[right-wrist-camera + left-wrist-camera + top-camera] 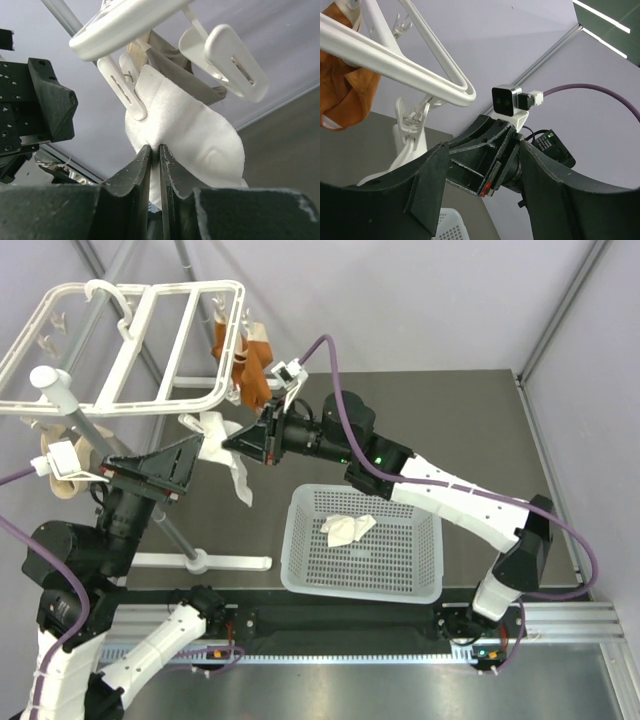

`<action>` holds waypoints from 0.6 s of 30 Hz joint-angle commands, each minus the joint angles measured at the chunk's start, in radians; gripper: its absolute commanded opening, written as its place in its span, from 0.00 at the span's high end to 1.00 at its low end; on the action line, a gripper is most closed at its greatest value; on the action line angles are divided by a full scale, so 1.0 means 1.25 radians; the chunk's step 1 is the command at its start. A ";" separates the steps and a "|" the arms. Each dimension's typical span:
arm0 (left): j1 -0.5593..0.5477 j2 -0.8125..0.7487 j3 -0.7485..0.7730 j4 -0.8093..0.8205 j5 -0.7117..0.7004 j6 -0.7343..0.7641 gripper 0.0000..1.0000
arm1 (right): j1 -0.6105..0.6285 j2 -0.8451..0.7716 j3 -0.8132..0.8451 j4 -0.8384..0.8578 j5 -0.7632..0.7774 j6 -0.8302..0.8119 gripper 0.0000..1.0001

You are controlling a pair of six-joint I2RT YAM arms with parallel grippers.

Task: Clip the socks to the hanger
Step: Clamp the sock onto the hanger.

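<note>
While 1 white sock [190, 130] hangs below the near right corner of the hanger [130, 405], its upper edge is held by a small white clip [122, 90] on the frame. The sock is seen drooping between the 2 grippers, above the dark table [450, 420].

The right gripper [155, 152] is placed against the sock just under that clip. Its jaws are drawn almost together, with only a thin slit left between them. Whether fabric is pinched in that slit cannot be told.

The left gripper [197, 452] is held just left of the sock, facing the right one. Its jaws are spread wide in the left wrist view, and nothing is gripped between them.

A second white sock [348, 529] is found crumpled in the white perforated basket [300, 580], which is set on the table in front of the right arm.

2 orange-brown socks [245, 365] are seen hanging from the hanger's right side, beyond the white sock. The frame is carried on a grey pole [75, 410].
</note>
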State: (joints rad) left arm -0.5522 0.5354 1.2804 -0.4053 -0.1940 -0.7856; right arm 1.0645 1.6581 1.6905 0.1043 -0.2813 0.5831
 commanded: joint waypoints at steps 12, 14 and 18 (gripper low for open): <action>-0.002 -0.009 0.018 0.002 -0.001 0.032 0.37 | 0.058 -0.024 0.038 -0.050 0.080 -0.125 0.49; -0.002 -0.010 0.020 0.003 -0.009 0.037 0.37 | 0.059 -0.042 0.027 -0.081 0.125 -0.168 0.47; -0.002 -0.010 0.024 0.011 -0.013 0.038 0.37 | 0.052 -0.078 0.016 -0.110 0.186 -0.292 0.41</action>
State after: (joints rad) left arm -0.5522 0.5301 1.2808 -0.4129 -0.2012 -0.7563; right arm 1.1343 1.6474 1.7142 -0.0235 -0.1413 0.3725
